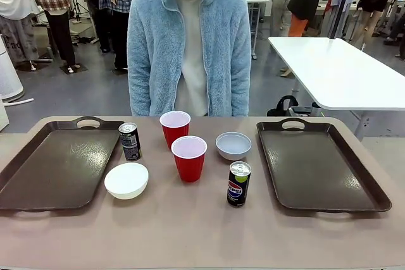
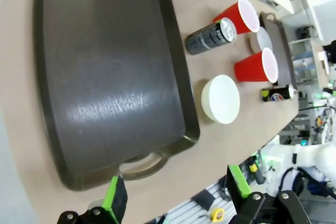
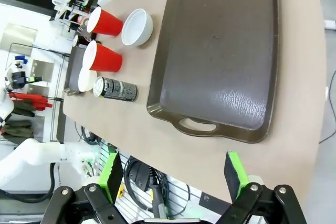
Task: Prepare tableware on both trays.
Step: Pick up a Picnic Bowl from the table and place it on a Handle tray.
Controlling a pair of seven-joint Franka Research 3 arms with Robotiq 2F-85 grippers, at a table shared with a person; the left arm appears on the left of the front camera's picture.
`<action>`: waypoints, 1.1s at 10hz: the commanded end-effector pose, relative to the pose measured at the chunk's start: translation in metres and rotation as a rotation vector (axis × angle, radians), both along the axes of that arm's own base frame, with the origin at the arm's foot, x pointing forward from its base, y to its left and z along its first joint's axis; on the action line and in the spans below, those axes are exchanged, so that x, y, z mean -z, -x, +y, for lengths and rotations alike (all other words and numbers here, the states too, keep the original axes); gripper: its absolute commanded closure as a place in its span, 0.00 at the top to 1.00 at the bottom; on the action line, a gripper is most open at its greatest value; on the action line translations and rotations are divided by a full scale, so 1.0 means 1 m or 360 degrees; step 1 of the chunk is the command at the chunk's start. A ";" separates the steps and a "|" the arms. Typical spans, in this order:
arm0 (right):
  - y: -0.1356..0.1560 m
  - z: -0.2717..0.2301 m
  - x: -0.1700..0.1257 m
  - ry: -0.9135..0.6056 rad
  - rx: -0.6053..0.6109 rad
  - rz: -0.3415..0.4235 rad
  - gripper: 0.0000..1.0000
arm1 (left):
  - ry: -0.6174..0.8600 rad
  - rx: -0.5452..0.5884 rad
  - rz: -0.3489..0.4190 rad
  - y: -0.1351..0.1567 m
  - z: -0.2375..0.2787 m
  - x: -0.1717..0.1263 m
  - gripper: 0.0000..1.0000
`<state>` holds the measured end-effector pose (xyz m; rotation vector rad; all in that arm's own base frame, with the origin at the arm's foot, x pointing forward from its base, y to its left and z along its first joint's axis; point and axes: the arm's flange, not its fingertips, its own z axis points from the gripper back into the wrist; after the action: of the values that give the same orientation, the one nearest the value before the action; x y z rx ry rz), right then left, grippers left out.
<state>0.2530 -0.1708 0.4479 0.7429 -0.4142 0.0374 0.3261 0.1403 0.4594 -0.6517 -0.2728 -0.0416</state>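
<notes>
Beige tabletop (image 1: 190, 232) runs across the front view, with a person in a pale blue fleece (image 1: 190, 42) standing at 12 o'clock. The left tray (image 1: 57, 169) lies at 9 o'clock and the right tray (image 1: 316, 169) at 3. Between them, on the table, stand the far red cup (image 1: 175, 128) and the near red cup (image 1: 188, 158) at centre. The dark can (image 1: 130, 141) is at 10, the white bowl (image 1: 126, 180) at 8, the grey-blue bowl (image 1: 233, 145) at 2 and the Pepsi can (image 1: 238, 183) at 5. Both bowls sit mouth-up. The left gripper (image 2: 176, 192) hovers above its tray's near handle, jaws spread wide. The right gripper (image 3: 172, 174) hovers likewise, also spread.
</notes>
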 end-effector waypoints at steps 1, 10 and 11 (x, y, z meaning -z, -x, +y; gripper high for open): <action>-0.003 -0.001 0.003 -0.0003 0.0005 0.0008 1.00 | 0.0009 -0.0008 -0.0004 -0.003 -0.001 0.000 1.00; -0.003 -0.001 0.003 -0.0003 0.0005 0.0008 1.00 | 0.0009 -0.0008 -0.0004 -0.003 -0.001 0.000 1.00; -0.003 -0.001 0.003 -0.0003 0.0005 0.0008 1.00 | 0.0009 -0.0008 -0.0004 -0.003 -0.001 0.000 1.00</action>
<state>0.2539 -0.1705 0.4463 0.7450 -0.4088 0.0339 0.3270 0.1401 0.4589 -0.6530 -0.2710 -0.0405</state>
